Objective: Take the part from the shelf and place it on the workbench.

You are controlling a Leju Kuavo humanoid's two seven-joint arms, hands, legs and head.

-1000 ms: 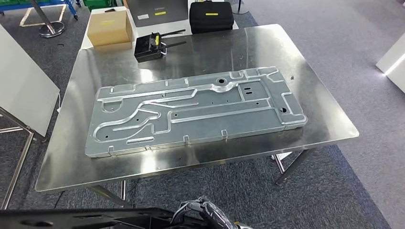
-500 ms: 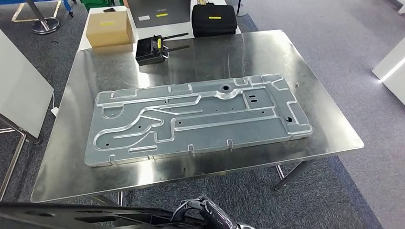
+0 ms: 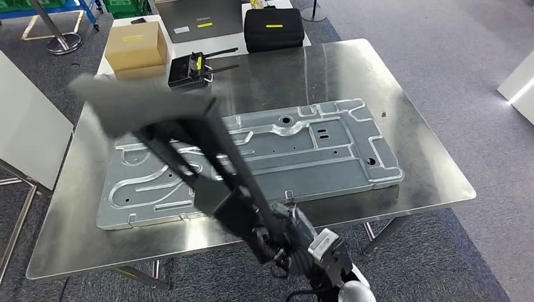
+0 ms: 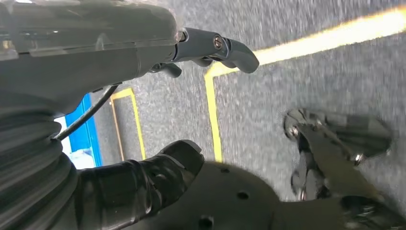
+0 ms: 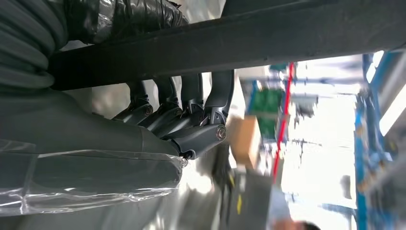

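Steel surface [image 3: 409,157]: broad, polished, likely slippery under metal. Carries a large stamped grey panel [image 3: 327,148], flat, plus a black radio unit [image 3: 189,69] at the far edge.

Black part [image 3: 189,141]: long, rigid frame with a flat plate at the far end, raised at a slant above the surface and panel, not yet set down. Probably stiff and moderately heavy; long overhang tends to lever against the grip. Best held on the bar near the balance point.

Right robot hand [image 5: 182,120]: fingers curled around the part's bar.

Left robot hand [image 4: 210,48]: holding nothing, fingers apart, hanging over carpet.
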